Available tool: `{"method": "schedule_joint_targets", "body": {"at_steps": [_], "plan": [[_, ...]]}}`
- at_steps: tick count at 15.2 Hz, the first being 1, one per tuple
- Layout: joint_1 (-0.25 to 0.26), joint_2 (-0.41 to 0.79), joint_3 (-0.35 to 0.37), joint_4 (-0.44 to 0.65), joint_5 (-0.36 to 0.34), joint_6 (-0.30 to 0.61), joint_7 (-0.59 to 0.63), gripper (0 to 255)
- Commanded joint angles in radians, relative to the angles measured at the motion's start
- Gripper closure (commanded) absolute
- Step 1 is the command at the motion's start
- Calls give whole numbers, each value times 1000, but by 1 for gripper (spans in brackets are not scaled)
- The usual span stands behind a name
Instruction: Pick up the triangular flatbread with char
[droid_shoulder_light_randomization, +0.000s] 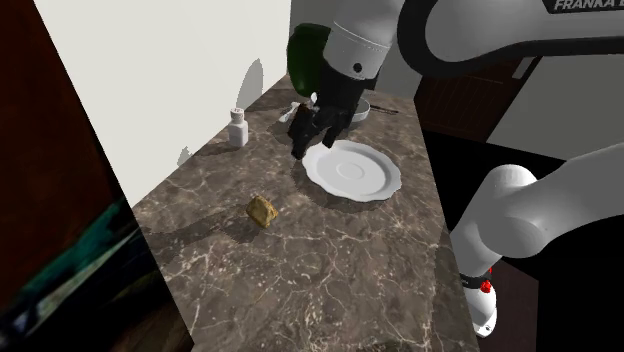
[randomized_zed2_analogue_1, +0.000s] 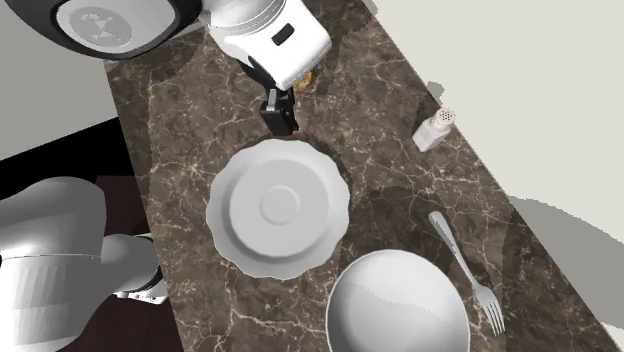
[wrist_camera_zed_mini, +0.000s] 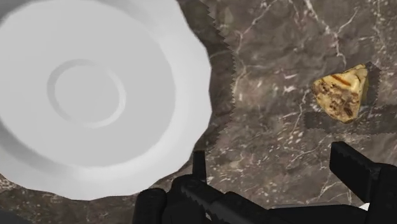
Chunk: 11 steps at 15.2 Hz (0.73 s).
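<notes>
The dark veined marble counter (droid_shoulder_light_randomization: 330, 270) runs from the shoulder view's lower middle to its upper middle. The white arm (droid_shoulder_light_randomization: 530, 215) reaches from the lower right to the top. In the second exterior view, a white bowl (randomized_zed2_analogue_1: 398, 305) sits at the bottom right, cut off by the lower edge. A scalloped white plate (randomized_zed2_analogue_1: 278, 207) lies at the centre, bare.

The black gripper (droid_shoulder_light_randomization: 303, 140) hangs in the shoulder view's upper middle, over the plate's upper-left rim. In the wrist view its 2 fingers (wrist_camera_zed_mini: 356, 170) stand well apart with nothing between them.

A fork (randomized_zed2_analogue_1: 468, 270) lies at the right of the bowl. A small white shaker (droid_shoulder_light_randomization: 237, 127) stands at the shoulder view's upper left, by the wall.

The flatbread (droid_shoulder_light_randomization: 262, 210) rests on bare counter at the shoulder view's centre-left, below and to the left of the gripper and apart from the plate. In the wrist view the flatbread (wrist_camera_zed_mini: 341, 93) lies ahead of the fingers and off their midline, on the side away from the plate. I judge the hand must shift that way before it descends.

The flatbread is a stubby golden wedge with dark streaks, about as wide as it is long, so I cannot name a long axis. In the second exterior view the wrist covers most of it. How high the gripper hangs is hard to tell.
</notes>
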Motion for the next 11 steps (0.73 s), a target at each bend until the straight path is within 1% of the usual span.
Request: {"method": "schedule_joint_targets", "body": {"at_steps": [1,5,8,9,11], "plan": [[-2,48,55,19,0,47,52,0],[-18,150,168,69,-26,129,162,0],[-43,240,259,119,-73,185,258,0],[-47,253,272,127,-82,192,272,0],[-48,261,279,106,-83,220,275,0]]}}
